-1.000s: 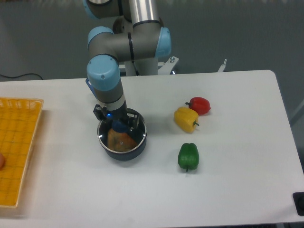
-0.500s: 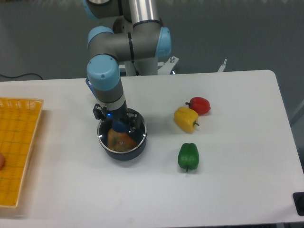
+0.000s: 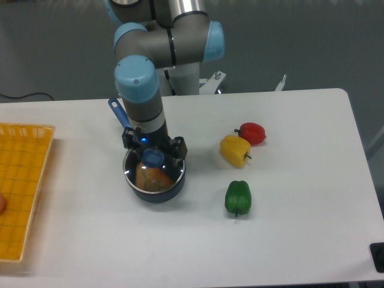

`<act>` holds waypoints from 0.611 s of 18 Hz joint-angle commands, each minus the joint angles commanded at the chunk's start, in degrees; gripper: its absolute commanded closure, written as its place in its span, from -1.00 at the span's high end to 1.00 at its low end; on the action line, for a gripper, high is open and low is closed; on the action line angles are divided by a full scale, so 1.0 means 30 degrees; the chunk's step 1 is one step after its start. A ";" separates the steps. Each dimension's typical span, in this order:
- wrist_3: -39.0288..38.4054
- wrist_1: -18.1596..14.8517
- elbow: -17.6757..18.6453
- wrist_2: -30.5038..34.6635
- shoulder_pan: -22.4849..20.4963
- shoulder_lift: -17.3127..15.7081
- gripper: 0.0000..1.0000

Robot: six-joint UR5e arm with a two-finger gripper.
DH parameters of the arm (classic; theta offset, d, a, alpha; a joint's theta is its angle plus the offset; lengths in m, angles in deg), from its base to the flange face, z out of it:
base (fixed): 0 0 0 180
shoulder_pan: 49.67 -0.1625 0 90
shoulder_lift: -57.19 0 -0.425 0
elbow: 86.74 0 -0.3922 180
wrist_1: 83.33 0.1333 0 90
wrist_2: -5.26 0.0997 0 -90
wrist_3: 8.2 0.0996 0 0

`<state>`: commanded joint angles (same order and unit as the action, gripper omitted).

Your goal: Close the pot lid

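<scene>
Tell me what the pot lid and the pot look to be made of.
The pot lid: clear glass, since orange contents show through it, with a thin shiny metal rim and a blue, likely plastic knob. The pot: dark navy, probably coated metal, with a faint sheen; its bright-blue handle looks plastic.

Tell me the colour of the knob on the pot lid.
Blue. The knob sits at the centre of the pot lid, seen in the fixed camera view.

Grey-tubed arm point(image 3: 157, 48) with light-blue joint caps, black jaws, small blue indicator light
</scene>
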<state>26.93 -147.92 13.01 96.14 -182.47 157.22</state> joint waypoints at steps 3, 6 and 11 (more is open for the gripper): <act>0.3102 -0.0760 -0.0117 0.0000 -0.1405 -0.0323 1.00; 0.6240 -0.1348 -0.0234 0.0000 -0.2929 -0.0674 1.00; 1.2154 -0.2108 -0.0468 0.0087 -0.5360 -0.0792 1.00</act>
<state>63.39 -154.25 11.61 96.40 -198.55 154.84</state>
